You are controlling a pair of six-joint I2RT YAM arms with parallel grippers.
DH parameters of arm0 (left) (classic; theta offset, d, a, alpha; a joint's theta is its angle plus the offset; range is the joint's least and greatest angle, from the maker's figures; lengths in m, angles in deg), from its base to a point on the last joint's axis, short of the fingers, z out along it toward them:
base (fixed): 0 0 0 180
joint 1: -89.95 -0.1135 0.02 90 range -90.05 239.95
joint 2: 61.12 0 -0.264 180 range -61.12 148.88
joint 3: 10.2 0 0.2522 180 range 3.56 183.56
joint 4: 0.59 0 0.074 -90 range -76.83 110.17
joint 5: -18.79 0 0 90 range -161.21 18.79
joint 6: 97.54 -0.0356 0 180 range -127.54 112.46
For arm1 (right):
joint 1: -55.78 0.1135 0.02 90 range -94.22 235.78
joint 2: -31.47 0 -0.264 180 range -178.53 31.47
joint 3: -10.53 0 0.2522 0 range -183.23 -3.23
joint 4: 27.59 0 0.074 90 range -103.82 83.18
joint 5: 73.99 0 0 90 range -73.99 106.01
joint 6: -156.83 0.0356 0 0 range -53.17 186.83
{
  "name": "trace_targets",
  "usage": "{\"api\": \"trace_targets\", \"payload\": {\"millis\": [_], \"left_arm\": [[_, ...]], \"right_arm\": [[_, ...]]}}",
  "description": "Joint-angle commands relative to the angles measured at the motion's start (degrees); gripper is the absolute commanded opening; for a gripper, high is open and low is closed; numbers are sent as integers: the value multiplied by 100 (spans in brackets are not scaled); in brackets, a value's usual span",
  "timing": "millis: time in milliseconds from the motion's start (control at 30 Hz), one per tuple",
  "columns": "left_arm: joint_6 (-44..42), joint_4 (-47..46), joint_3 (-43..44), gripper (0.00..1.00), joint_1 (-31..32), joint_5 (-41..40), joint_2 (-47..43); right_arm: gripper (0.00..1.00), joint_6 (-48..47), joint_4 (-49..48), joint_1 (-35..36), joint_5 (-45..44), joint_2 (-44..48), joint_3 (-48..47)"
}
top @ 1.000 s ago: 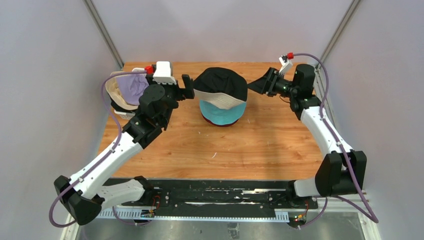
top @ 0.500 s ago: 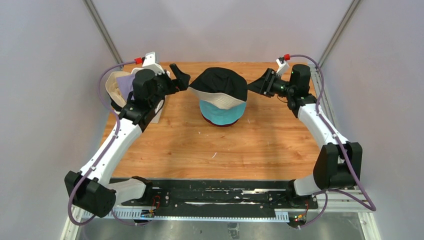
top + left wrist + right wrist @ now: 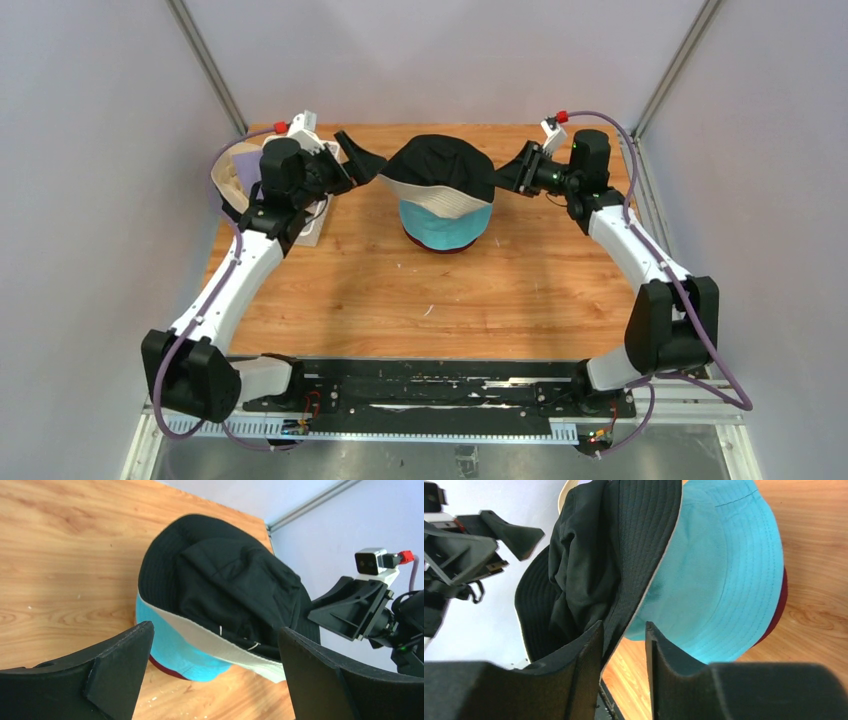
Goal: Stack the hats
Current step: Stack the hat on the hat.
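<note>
Atop teal hat (image 3: 445, 222), black hat (image 3: 445, 165) askew

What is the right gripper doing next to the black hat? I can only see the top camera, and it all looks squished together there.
Observer: In the right wrist view, the black hat's brim edge lies between the right gripper's fingers, with a gap beside it. It is not pinched yet.
Operator: Is the left one grabbing too?
Observer: No. The left wrist view shows the left gripper wide open, fingers far apart, gripping nothing.
Operator: Is the hat on straight?
Observer: No. The right wrist view shows its crown crumpled, and it sits crooked on the teal hat.
</note>
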Motion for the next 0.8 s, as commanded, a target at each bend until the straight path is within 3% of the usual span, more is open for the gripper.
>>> {"api": "trace_targets", "payload": {"millis": [0,100,300,633,767], "left_arm": [[345,-321,-202,99,-128,788,89],[381,-296,-327,99,-233,898,-1],[664,-493,-597,100,-411,1300,-91],[2124,-2399,-864,99,-504,2515,821],[2359,-2594,-845,99,-504,2719,1035]], "right_arm": [[28,69,-109,112,107,-46,-153],[18,69,-97,108,86,-42,-164],[11,56,-88,119,54,-24,-197],[9,29,-106,119,58,-24,-173],[9,49,-152,122,63,-32,-163]]}}
